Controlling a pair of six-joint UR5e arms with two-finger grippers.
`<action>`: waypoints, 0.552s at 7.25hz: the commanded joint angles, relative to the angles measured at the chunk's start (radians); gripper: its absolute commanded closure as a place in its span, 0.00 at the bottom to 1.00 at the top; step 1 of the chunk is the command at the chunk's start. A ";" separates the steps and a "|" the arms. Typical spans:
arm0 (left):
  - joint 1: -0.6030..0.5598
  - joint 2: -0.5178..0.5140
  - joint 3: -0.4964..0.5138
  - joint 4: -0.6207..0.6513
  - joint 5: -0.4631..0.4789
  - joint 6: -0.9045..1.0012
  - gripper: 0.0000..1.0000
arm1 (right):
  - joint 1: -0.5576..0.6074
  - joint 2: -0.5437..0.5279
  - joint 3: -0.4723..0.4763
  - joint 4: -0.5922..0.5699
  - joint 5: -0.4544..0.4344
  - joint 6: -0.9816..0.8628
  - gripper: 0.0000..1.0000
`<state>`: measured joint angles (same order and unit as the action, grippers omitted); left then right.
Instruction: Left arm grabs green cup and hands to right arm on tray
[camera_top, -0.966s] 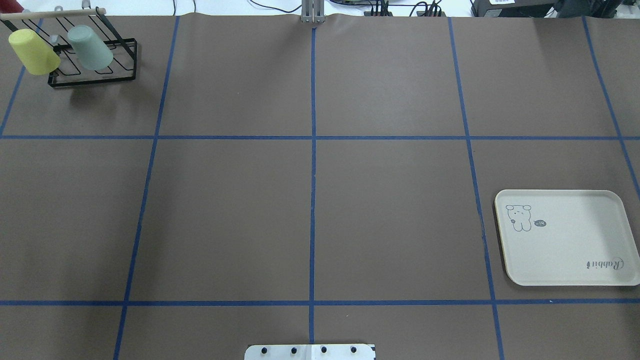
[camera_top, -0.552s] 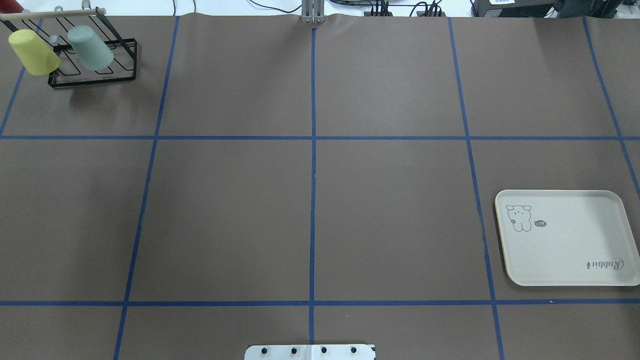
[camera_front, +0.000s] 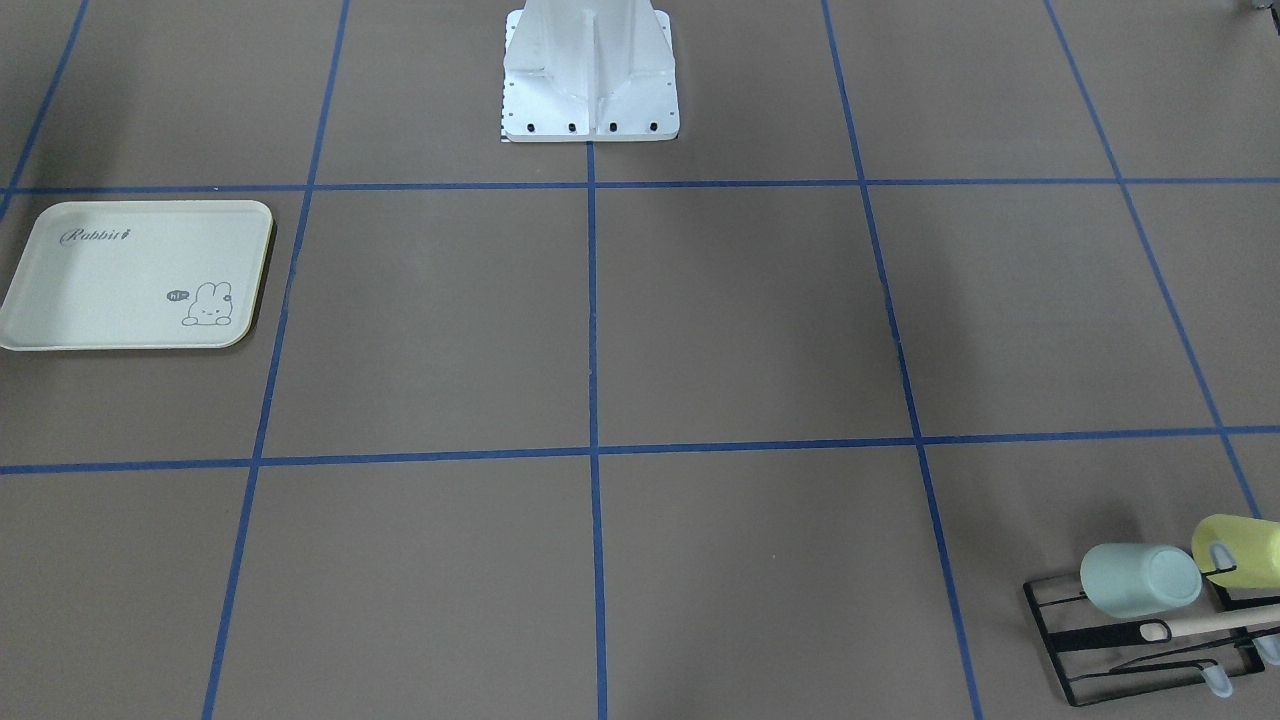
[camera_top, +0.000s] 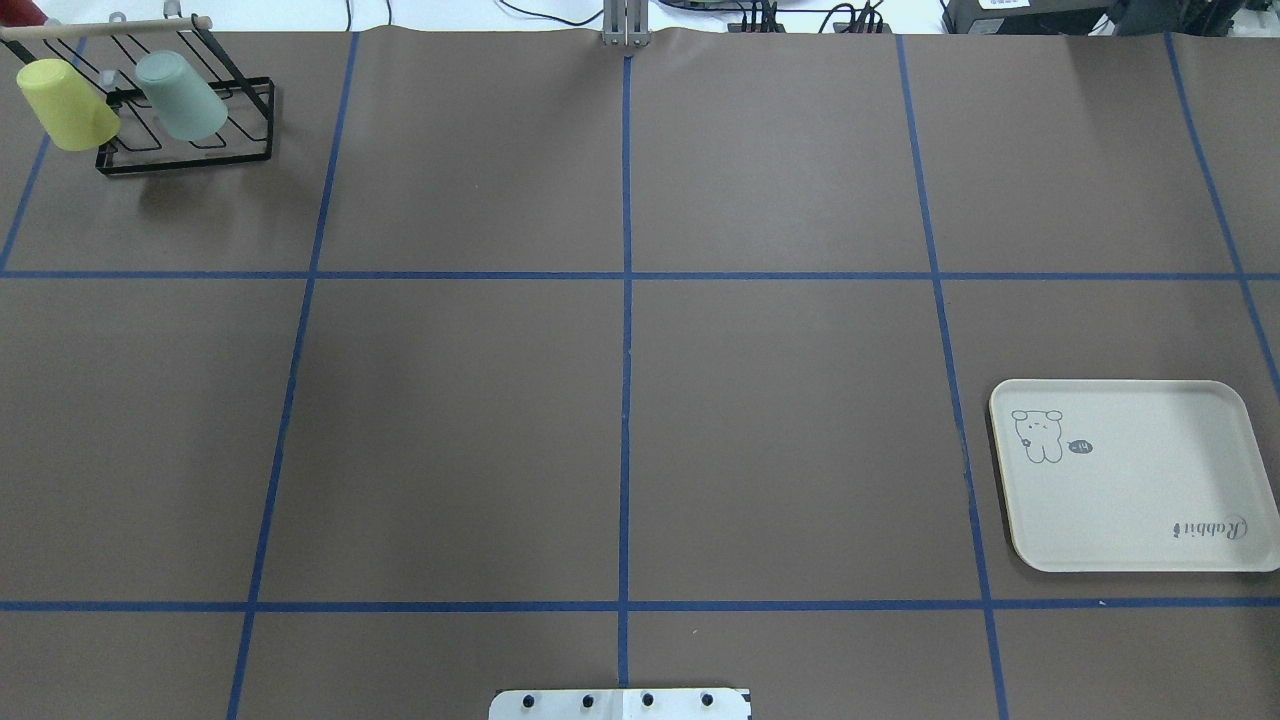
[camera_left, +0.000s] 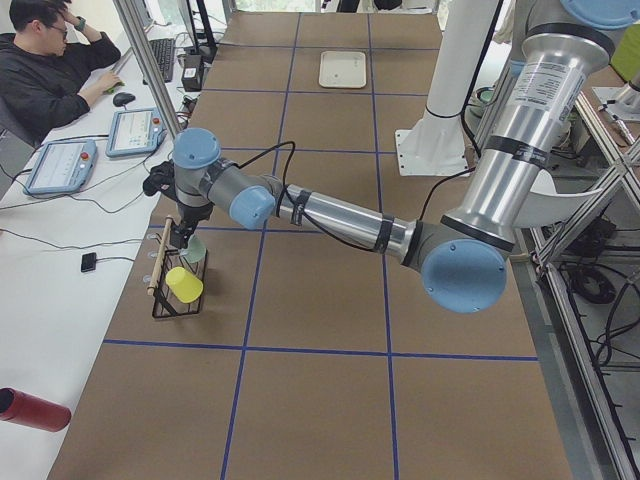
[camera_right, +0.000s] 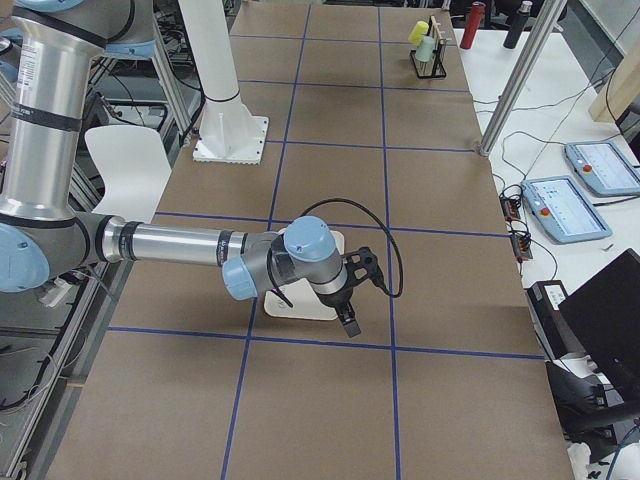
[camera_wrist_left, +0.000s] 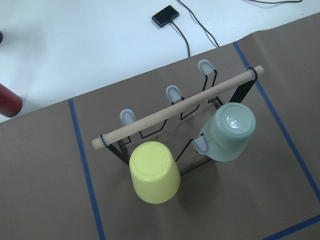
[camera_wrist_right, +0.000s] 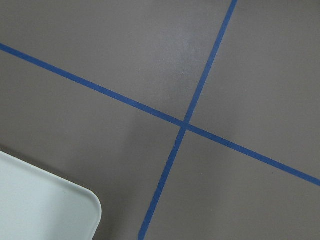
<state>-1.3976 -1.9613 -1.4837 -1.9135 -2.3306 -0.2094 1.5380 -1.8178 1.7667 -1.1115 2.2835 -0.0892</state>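
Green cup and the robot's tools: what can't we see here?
Pale mint-green plastic cup: its inside; it hangs tipped mouth-down on the black wire rack in every view that shows it.
Left tool: open or shut; small, seen only in the exterior left view.
Right tool: open or shut; seen only in the exterior right view.

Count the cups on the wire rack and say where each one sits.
2. The green cup hangs upside down at one end of the rack. The yellow cup hangs upside down beside it. No others show.
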 joint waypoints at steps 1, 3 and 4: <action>0.107 -0.086 0.072 -0.001 0.063 -0.082 0.00 | -0.001 -0.001 -0.001 -0.001 0.010 0.002 0.00; 0.127 -0.140 0.228 -0.103 0.076 -0.084 0.00 | 0.001 -0.001 -0.001 -0.001 0.010 0.000 0.00; 0.127 -0.155 0.279 -0.137 0.077 -0.108 0.00 | 0.001 -0.001 -0.001 -0.001 0.010 0.002 0.00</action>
<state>-1.2751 -2.0919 -1.2844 -1.9956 -2.2584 -0.2965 1.5383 -1.8192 1.7656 -1.1121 2.2930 -0.0886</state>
